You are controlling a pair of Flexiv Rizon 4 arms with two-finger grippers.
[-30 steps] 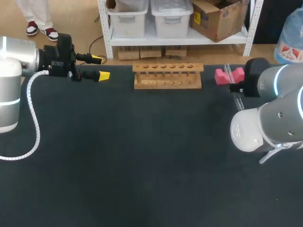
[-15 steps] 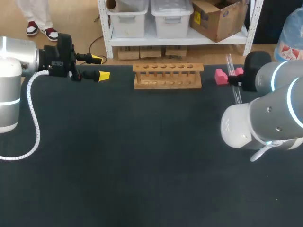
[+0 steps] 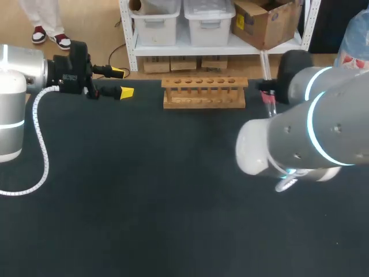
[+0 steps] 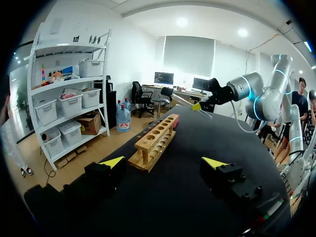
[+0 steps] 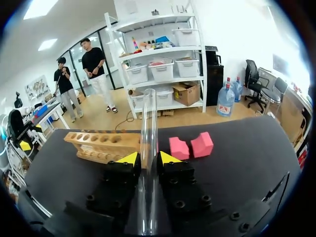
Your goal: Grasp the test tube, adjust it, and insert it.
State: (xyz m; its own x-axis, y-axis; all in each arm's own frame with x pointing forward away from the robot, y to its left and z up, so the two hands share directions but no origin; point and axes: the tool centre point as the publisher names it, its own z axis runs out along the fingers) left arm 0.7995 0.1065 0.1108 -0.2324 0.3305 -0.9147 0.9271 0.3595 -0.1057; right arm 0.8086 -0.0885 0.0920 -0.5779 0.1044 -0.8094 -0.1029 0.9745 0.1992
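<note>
Carries test tube [image 5: 149, 118], clamped in right pincer [image 5: 148, 159], toward nine o'clock, nearer rack [image 3: 204, 92]; keeps left pincer [image 4: 165, 162] wide, unmoved.

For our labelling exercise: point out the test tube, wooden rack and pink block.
test tube [image 5: 148, 138], right wrist view, mid glass.
wooden rack [image 3: 204, 82], head view, top board.
pink block [image 5: 201, 144], right wrist view, one lobe.

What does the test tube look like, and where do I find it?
Over the black table, find the big grey right arm. Its gripper pinches the test tube: thin, clear glass, unlike the wooden rack and pink blocks nearby.
</note>
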